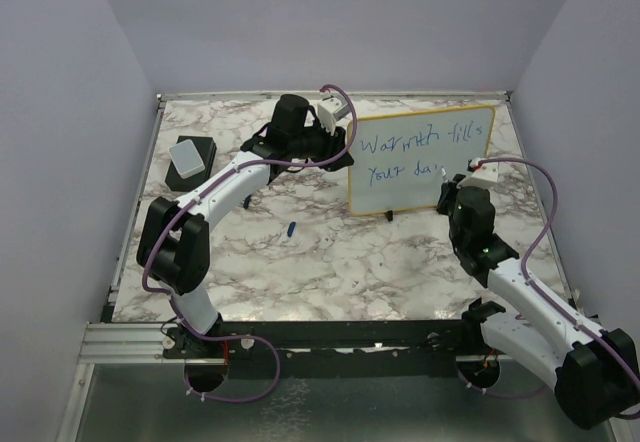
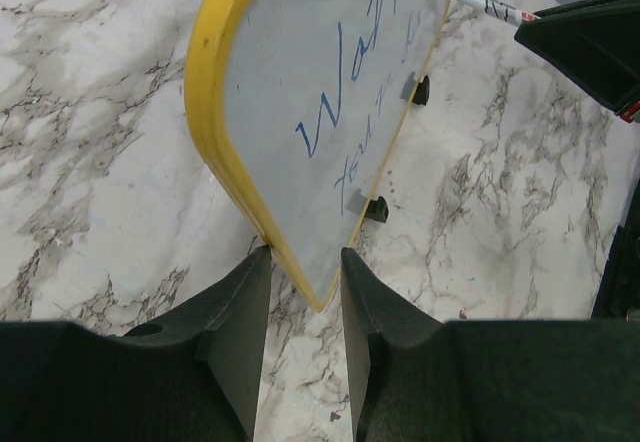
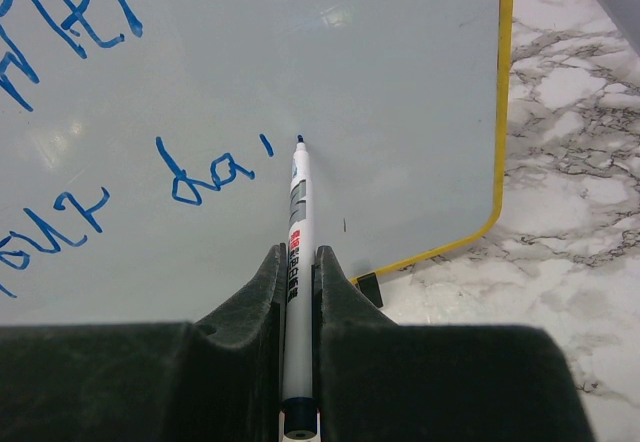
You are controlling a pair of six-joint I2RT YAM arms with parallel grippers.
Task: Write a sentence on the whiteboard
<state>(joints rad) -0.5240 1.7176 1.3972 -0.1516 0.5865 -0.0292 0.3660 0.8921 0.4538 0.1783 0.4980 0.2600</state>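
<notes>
The whiteboard (image 1: 425, 187), white with a yellow frame and black feet, stands at the back right. The sentence (image 1: 415, 145) in blue reads "Warmth fills" over "Your da". My left gripper (image 1: 343, 152) is part open at the board's left edge; in the left wrist view the frame's lower corner (image 2: 215, 122) shows between its jaws. My right gripper (image 1: 462, 184) is shut on a white marker (image 3: 297, 202), whose blue tip is at the board (image 3: 400, 82), just right of "da" (image 3: 200, 177). The marker also shows in the left wrist view (image 2: 480, 2).
A grey-topped black eraser block (image 1: 190, 162) lies at the back left. A small blue marker cap (image 1: 290, 228) lies on the marble table (image 1: 330, 262) in front of the board. Walls close in on the left, back and right.
</notes>
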